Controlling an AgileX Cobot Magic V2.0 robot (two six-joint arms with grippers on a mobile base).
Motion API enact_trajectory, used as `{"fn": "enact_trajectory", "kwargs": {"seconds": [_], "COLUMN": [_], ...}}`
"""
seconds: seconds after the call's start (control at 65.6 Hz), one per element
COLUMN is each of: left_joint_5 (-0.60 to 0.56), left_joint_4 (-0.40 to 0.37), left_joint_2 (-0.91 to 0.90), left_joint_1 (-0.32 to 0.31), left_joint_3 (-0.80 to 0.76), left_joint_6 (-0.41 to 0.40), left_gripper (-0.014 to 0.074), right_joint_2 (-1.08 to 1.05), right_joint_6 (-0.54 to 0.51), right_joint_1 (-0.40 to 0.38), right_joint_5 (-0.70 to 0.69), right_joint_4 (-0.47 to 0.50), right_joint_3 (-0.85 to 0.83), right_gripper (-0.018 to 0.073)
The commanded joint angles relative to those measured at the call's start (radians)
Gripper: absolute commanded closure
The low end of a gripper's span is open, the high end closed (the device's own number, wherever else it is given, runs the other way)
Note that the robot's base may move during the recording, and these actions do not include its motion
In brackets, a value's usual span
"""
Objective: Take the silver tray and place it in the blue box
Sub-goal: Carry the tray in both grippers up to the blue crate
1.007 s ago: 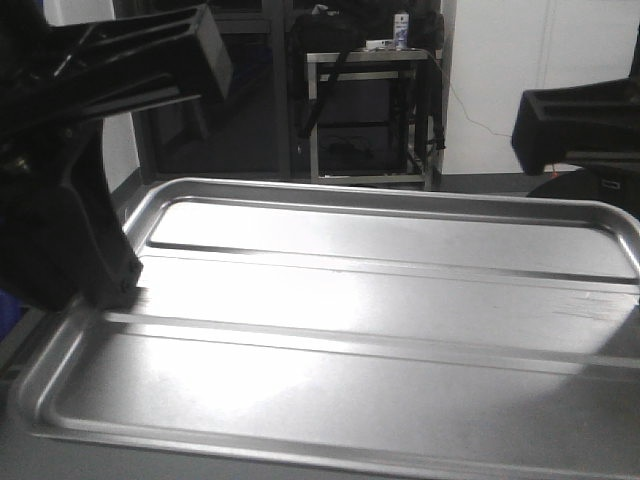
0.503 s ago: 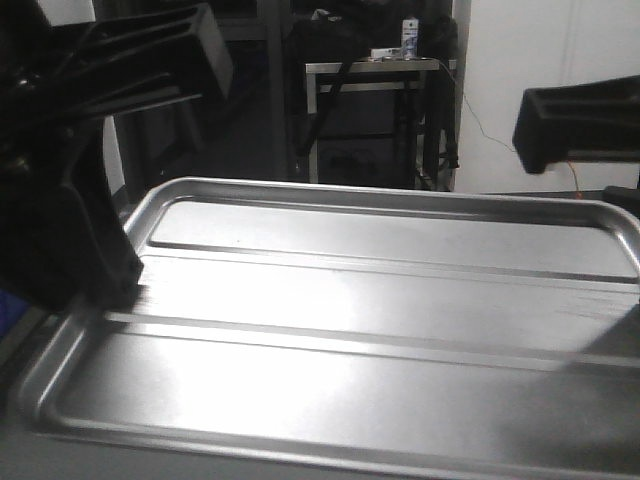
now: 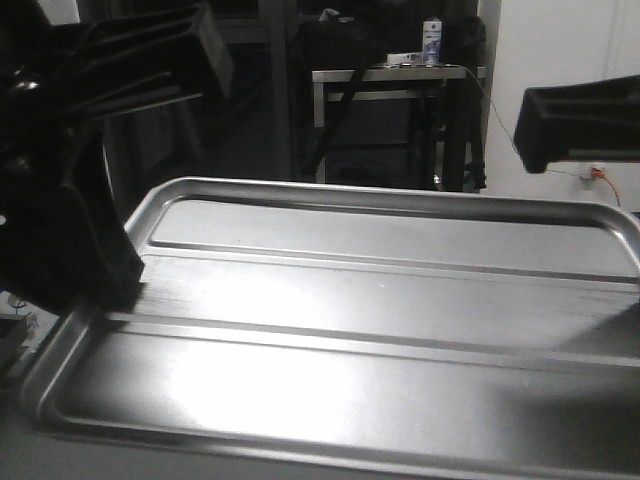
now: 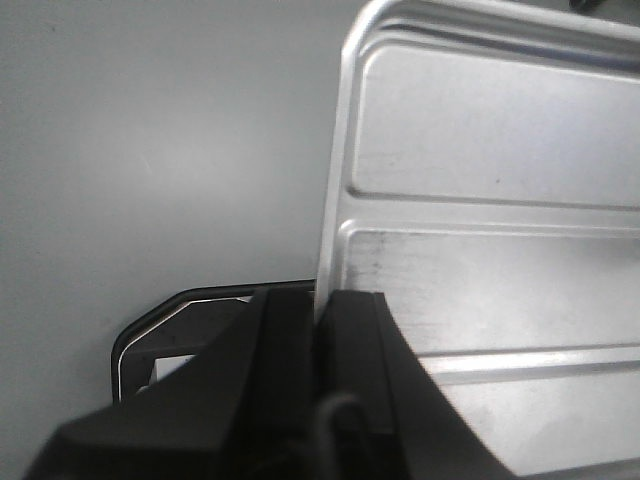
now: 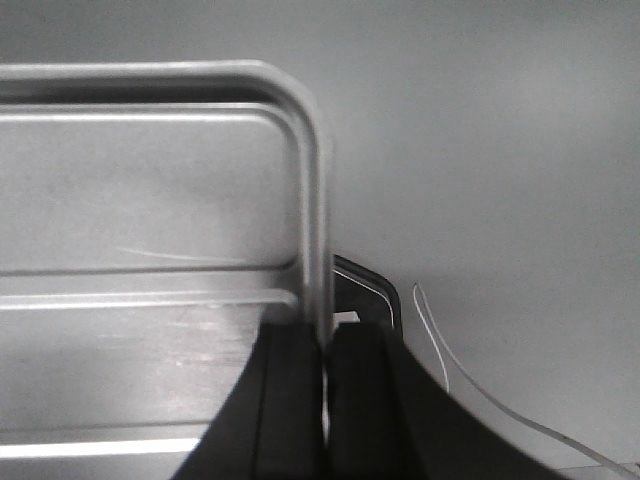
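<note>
The silver tray (image 3: 380,300) fills the front view, held level above the floor between my two arms. My left gripper (image 3: 112,290) is shut on its left rim. In the left wrist view the two black fingers (image 4: 285,340) clamp the thin rim of the tray (image 4: 480,180), with the left gripper (image 4: 320,325) squeezing it. My right gripper (image 5: 325,350) is shut on the right rim of the tray (image 5: 150,190) just below its rounded corner. In the front view both arms' black bodies show. The blue box is out of view.
A metal-frame table (image 3: 400,110) with a bottle and dark bags stands behind the tray, with a white wall (image 3: 560,50) to its right. Grey floor (image 4: 150,150) lies below the tray. A thin white cable (image 5: 450,370) lies on the floor at the right.
The background table and white wall have slid to the right in the front view. The tray stays put between both shut grippers. A blue patch at the lower left edge has gone.
</note>
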Motion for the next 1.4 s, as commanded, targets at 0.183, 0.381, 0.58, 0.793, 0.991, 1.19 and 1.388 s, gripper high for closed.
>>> {"fn": "enact_trajectory", "kwargs": {"seconds": [0.183,0.381,0.58,0.793,0.991,1.19,1.388], "left_joint_5": [0.094,0.094,0.094,0.094,0.094,0.094,0.094], "left_joint_4": [0.081,0.079,0.079,0.079,0.079,0.079,0.079], "left_joint_2": [-0.028,-0.028,-0.028,-0.028,-0.028,-0.028,-0.028], "left_joint_1": [0.007,0.007,0.007,0.007,0.007,0.007,0.007], "left_joint_3": [-0.020,-0.020,-0.020,-0.020,-0.020,-0.020,-0.020], "left_joint_6": [-0.012,-0.012,-0.012,-0.012,-0.012,-0.012,-0.012], "left_gripper": [0.0700,0.0700,0.0700,0.0700,0.0700,0.0700,0.0700], "right_joint_2": [-0.023,-0.023,-0.023,-0.023,-0.023,-0.023,-0.023], "right_joint_6": [-0.001,-0.001,-0.001,-0.001,-0.001,-0.001,-0.001], "right_joint_1": [-0.008,-0.008,-0.008,-0.008,-0.008,-0.008,-0.008], "right_joint_5": [0.184,0.184,0.184,0.184,0.184,0.184,0.184], "right_joint_4": [-0.094,-0.094,-0.094,-0.094,-0.094,-0.094,-0.094], "right_joint_3": [-0.020,-0.020,-0.020,-0.020,-0.020,-0.020,-0.020], "right_gripper": [0.0510,0.0510,0.0510,0.0510,0.0510,0.0510,0.0510]}}
